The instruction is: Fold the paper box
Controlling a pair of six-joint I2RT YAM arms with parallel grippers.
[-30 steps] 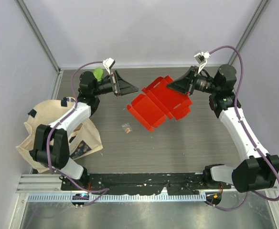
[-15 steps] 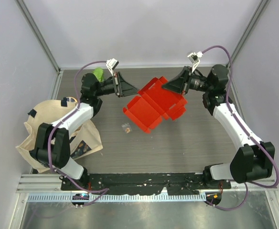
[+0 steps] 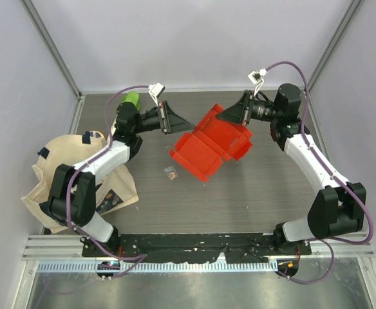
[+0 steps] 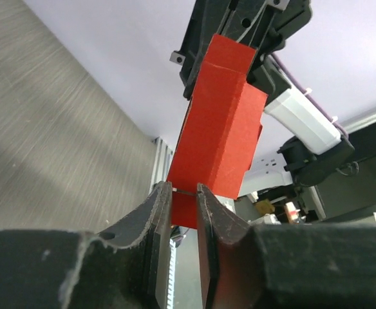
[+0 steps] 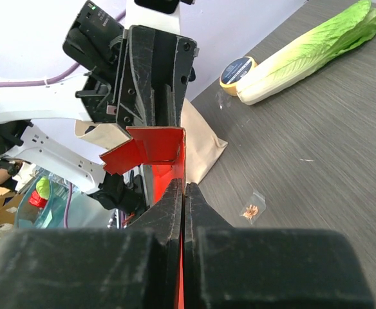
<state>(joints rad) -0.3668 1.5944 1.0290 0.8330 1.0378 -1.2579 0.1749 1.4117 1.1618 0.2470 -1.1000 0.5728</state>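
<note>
The grey surface (image 3: 259,193) lies beneath the paper box (image 3: 210,143), a bright red card sheet partly creased into panels and flaps, which hangs in the air above the middle of it. A beige tote bag (image 3: 53,187) slumps well to the box's left. A lettuce (image 5: 310,48) lies beyond the box's left side.

The right gripper (image 5: 183,188) is clenched on the box's far right edge, pinching the sheet thin between its fingers. The left gripper (image 4: 183,191) sits at the box's left edge with its jaws a little apart and the red edge at their tips; I cannot tell whether they touch it. A small packet (image 3: 170,172) rests just below the box's left corner.

The card looks light, thin and springy, firmer along its creases, and likely to dent or slip under a careless pinch. The best hold is probably flat on a flap edge close to a crease.
</note>
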